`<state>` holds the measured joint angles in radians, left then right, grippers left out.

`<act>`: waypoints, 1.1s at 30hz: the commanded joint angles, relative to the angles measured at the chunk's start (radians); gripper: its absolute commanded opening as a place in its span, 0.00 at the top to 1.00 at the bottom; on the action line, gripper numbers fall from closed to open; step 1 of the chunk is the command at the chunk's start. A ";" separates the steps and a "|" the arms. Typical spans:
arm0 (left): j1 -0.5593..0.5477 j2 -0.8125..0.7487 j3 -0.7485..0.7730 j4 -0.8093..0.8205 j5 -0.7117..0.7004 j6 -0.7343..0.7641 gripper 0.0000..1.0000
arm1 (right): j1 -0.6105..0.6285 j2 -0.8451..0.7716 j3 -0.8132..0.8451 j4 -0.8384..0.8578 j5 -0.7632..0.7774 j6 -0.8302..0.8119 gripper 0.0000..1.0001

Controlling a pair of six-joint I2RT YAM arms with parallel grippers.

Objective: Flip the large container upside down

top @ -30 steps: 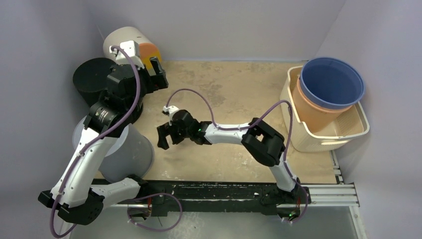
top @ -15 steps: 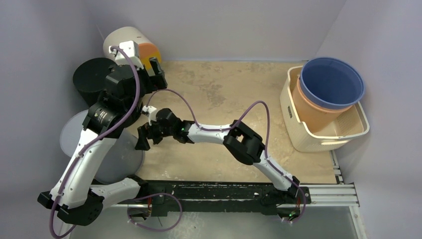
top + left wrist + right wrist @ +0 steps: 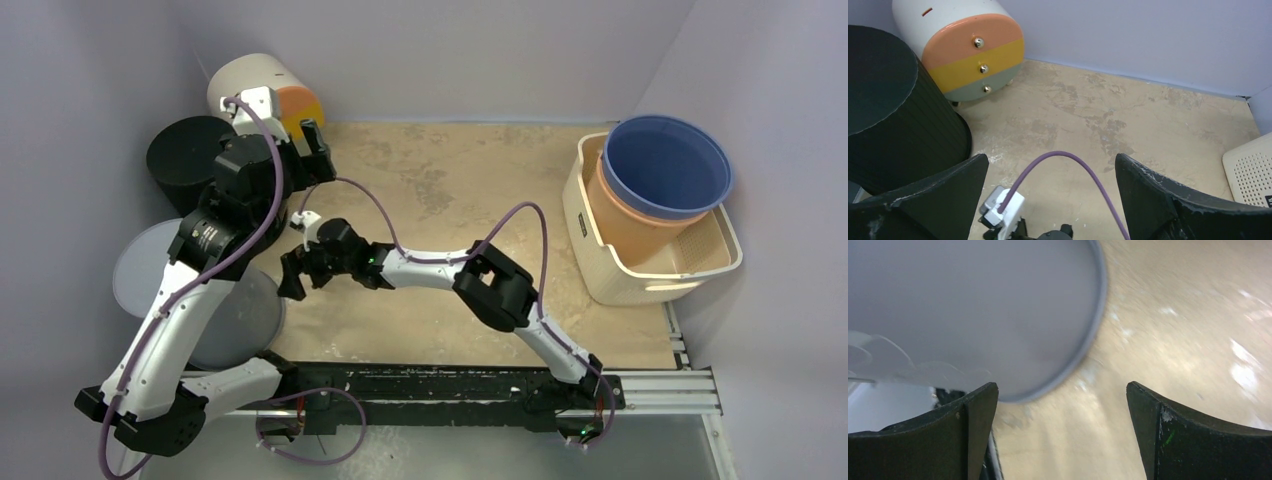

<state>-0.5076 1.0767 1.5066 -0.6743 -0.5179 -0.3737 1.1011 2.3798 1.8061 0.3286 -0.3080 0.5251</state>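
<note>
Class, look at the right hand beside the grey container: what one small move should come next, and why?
Probably draw the right hand back from the rim of the grey container. The hand is open, holding nothing, close beside the rim, and the container is already upside down.

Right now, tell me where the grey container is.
Top view: the grey container sits near-left, partly under the left arm, in front of the black bin, with the right end effector beside its right edge.
</note>
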 commanded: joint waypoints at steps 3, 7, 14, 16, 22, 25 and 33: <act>-0.006 -0.019 0.035 0.022 -0.057 0.009 0.06 | -0.107 -0.283 -0.208 -0.099 0.288 -0.077 0.00; -0.005 -0.056 0.004 0.047 -0.092 0.000 0.06 | -0.245 -0.445 -0.380 -0.147 0.386 -0.085 0.00; -0.005 -0.054 -0.049 0.059 -0.046 -0.013 0.05 | -0.357 -0.646 -0.347 -0.428 0.792 -0.200 0.00; -0.005 -0.064 -0.058 0.053 -0.042 -0.012 0.06 | -0.403 -0.691 -0.319 -0.505 0.856 -0.217 0.00; -0.006 -0.095 -0.067 0.047 -0.020 -0.013 0.06 | -0.592 -0.861 -0.301 -0.605 0.934 -0.265 0.05; -0.005 -0.093 -0.079 0.045 -0.003 -0.016 0.06 | -0.648 -0.934 -0.280 -0.636 0.986 -0.296 0.07; -0.006 -0.086 -0.119 0.072 0.023 -0.016 0.06 | -0.787 -1.061 -0.271 -0.683 1.032 -0.328 0.11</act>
<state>-0.5076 0.9920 1.4029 -0.6521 -0.5201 -0.3828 0.3561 1.3670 1.5177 -0.3206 0.6727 0.2329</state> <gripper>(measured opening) 0.942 0.896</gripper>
